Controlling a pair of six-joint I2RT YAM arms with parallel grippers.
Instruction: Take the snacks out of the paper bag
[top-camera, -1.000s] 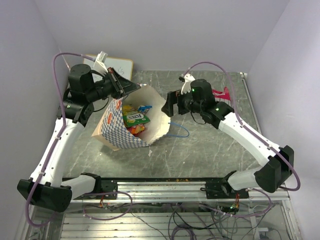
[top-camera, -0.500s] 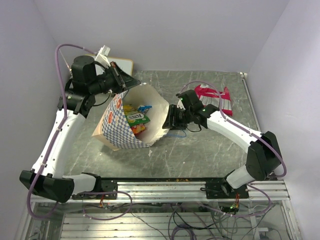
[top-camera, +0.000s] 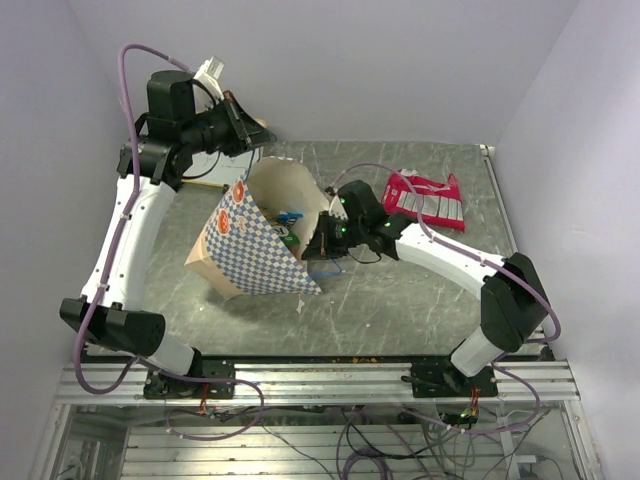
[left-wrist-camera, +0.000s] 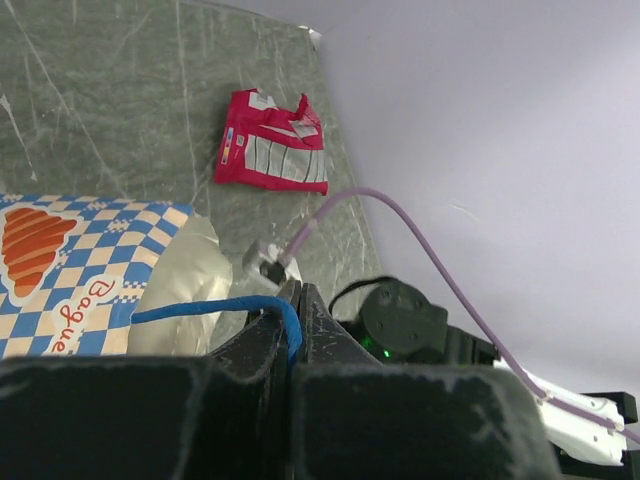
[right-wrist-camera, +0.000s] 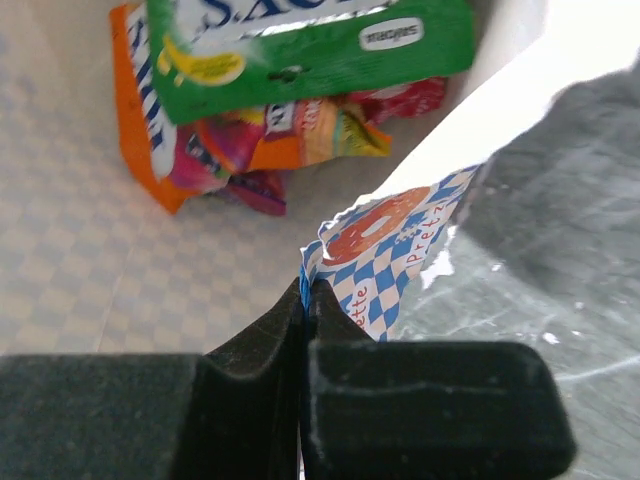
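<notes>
- Step in hand, as judged: holding the paper bag (top-camera: 250, 255) open and tilted to reach the snacks (right-wrist-camera: 300, 135); not yet pulling one out.
- Left pincer (left-wrist-camera: 293, 300): clenched on the thin blue cord handle (left-wrist-camera: 200, 308), raised over the far left part of the counter (top-camera: 400, 300).
- Right pincer (right-wrist-camera: 303, 292): clenched on the bag at the torn paper edge of its mouth, on the side toward the right edge of the counter.
- Bag: leaning near the middle of the counter, mouth turned upward and to the right.
- Deep inside: a green packet (right-wrist-camera: 310, 45) lying over an orange packet (right-wrist-camera: 135, 120) and some pink-red ones, all touching.
- Out of the bag: one red packet (top-camera: 425, 198), flat near the far right corner, well apart from the bag.
- Next, probably: keep the handle lifted, let go of the paper edge, reach through the mouth for the green packet on top.
- Needs a careful entry, without crushing the thin paper or closing the mouth.
</notes>
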